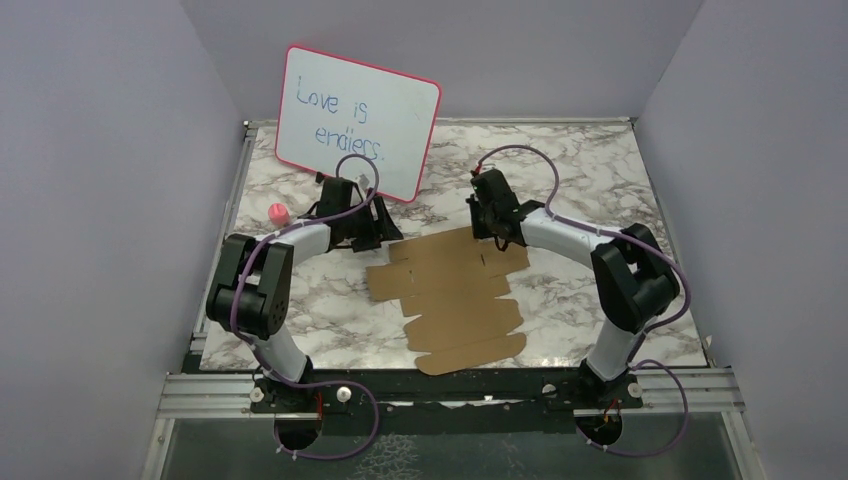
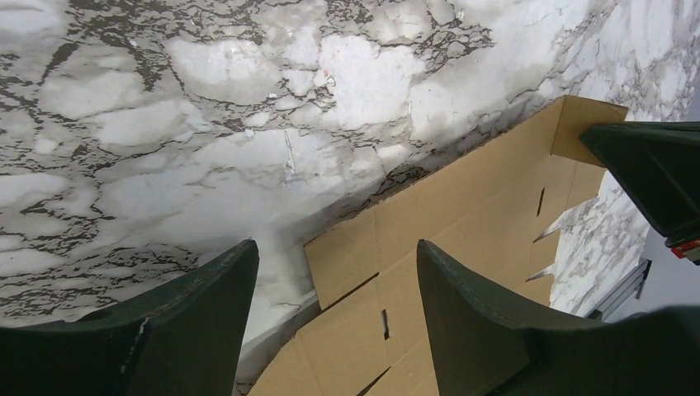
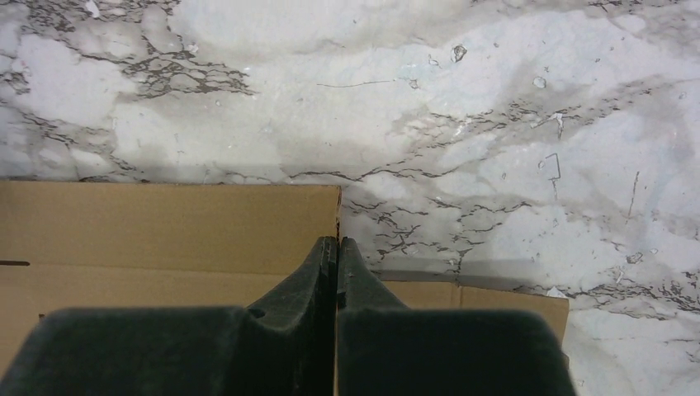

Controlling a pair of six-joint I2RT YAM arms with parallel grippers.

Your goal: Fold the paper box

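Brown cardboard: the paper box lay as a flat die-cut sheet on the marble table, near a pink-framed whiteboard.

Top view: the left hand was at the sheet's far left corner and the right hand at its far right edge.

Left wrist view: the left hand was spread, one finger over the table and the other over the paper box, holding nothing.

Right wrist view: the right hand was pressed together at a flap corner of the paper box, with the flap's thin edge between its fingers.
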